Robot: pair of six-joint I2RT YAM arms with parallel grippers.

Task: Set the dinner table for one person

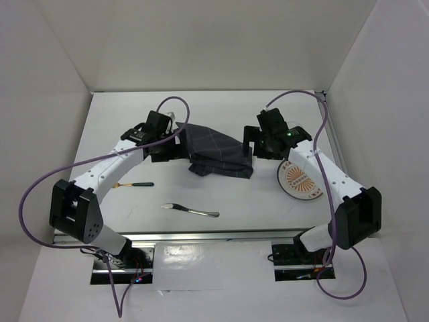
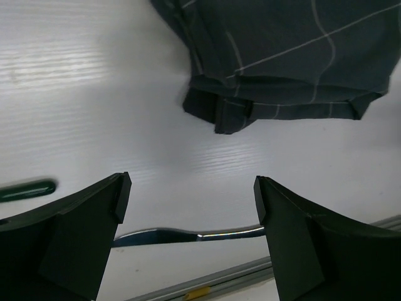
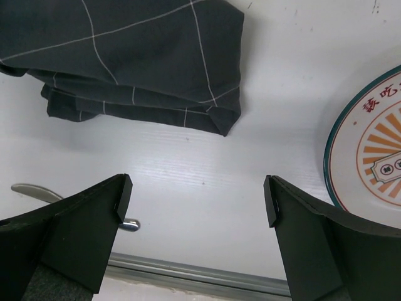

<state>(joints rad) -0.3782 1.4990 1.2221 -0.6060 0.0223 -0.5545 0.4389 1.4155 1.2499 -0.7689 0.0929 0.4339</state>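
White dinner table (image 1: 255,201) fills the floor of the walled bay, arm bases at its near edge.

Dark grey cloth (image 1: 214,151) with pale grid lines lies crumpled in a heap at mid-table, toward the far side.

Left gripper (image 2: 188,188) is just beside the cloth's left edge. Jaws spread wide, nothing between them. The cloth sits beyond the fingertips.

Right gripper (image 3: 197,191) is at the cloth's right edge. Jaws likewise parted and empty, bare table beneath.

Plate (image 1: 301,181) with an orange sunburst and green rim lies flat to the right, partly under the right arm.

Silver utensil (image 1: 191,210) lies near the front edge, centre. Its type is unclear.

Green-handled utensil (image 1: 137,184) lies left of it, beside the left arm.
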